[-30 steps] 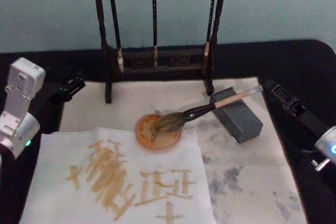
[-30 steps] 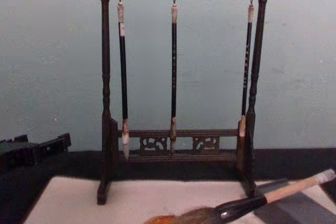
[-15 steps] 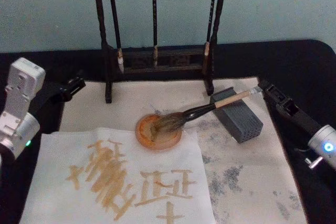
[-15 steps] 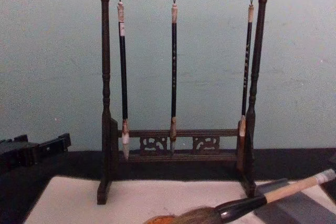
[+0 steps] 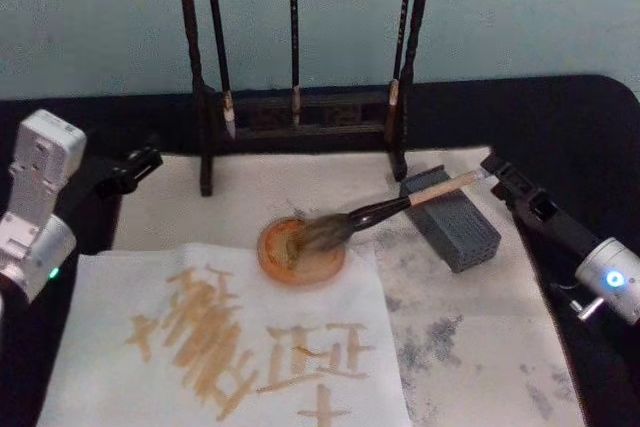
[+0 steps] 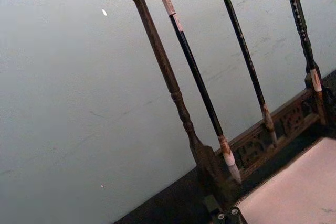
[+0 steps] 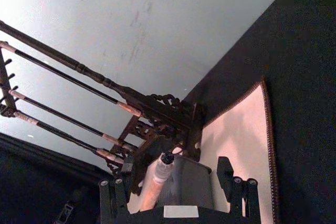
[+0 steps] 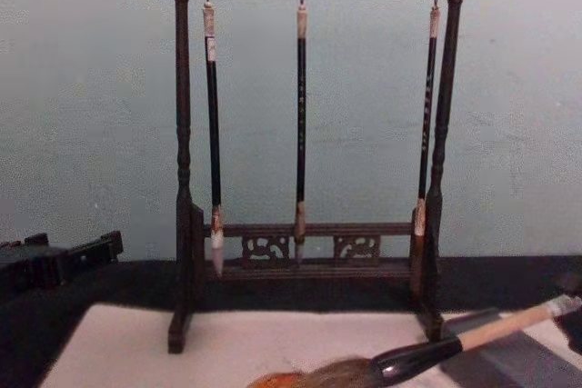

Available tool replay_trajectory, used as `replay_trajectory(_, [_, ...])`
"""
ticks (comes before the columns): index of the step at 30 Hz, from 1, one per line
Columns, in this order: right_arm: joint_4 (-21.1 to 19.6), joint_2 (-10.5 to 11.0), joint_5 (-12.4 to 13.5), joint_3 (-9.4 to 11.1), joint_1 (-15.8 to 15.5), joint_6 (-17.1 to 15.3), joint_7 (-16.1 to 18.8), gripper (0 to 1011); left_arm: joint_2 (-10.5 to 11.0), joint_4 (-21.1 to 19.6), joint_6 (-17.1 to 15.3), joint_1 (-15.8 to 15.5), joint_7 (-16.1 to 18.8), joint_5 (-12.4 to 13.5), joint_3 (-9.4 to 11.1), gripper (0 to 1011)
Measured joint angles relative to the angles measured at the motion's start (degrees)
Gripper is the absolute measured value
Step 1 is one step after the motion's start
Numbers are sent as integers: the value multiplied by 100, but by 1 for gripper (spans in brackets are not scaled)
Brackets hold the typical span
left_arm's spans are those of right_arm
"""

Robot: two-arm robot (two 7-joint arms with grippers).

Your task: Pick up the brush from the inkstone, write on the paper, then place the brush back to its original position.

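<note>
Left end effector hangs over desk left edge, grip fully open. Paper front-left, tan strokes on it. Brush: bristles in inkstone, handle propped on block. Right end effector spread apart, just beside handle's end cap.
</note>
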State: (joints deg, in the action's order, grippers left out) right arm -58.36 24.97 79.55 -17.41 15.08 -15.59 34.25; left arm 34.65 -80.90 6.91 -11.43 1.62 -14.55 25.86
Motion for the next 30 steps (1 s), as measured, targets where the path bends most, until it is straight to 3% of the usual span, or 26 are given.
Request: replay_trajectory(30, [294,-16,260,-472,321,-5,74,1006,0,0,0,0,0,0,0,1002])
